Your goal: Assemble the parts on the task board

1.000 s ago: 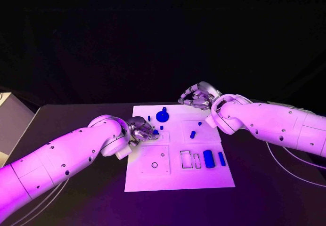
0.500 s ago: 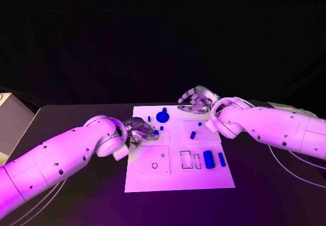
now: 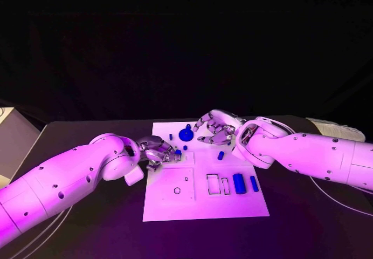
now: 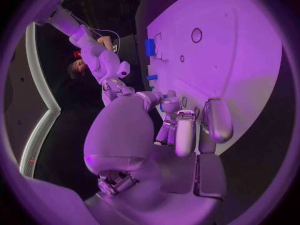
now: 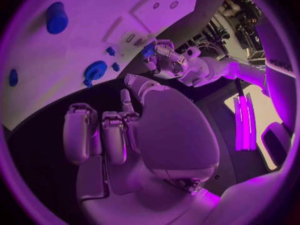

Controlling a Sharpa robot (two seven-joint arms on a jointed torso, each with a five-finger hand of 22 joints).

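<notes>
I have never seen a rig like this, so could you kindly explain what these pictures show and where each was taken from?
This is a two-armed robot at a black table. One picture looks down from its head. The two round ones come from cameras at the wrists, each behind that arm's own fingers. On the table lies a white task board carrying small blue parts: a round part, a blue block and a slim bar. The left robot hand pinches a small blue piece. The right robot hand hovers over the board's far end, holding nothing.
</notes>
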